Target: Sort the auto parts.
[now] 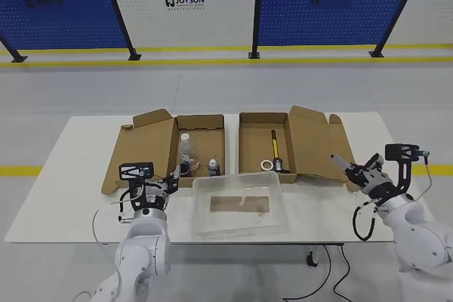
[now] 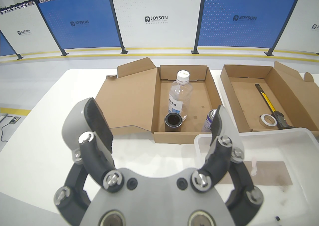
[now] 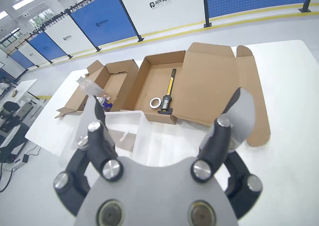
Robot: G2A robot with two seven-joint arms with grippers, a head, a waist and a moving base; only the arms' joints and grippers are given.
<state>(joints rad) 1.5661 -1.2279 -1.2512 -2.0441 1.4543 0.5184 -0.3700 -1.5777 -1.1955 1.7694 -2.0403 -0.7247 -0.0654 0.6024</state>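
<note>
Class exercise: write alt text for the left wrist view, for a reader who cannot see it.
The open left gripper hangs over a white table, facing two cardboard boxes. The first box holds a clear bottle, a black cylinder and a spray can; the second box a caliper and a tape roll. A clear tray lies nearest.

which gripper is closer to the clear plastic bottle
Left. The left gripper is by the near corner of the brown cardboard box holding the clear plastic bottle; the right gripper is to the right of the other cardboard box.
</note>
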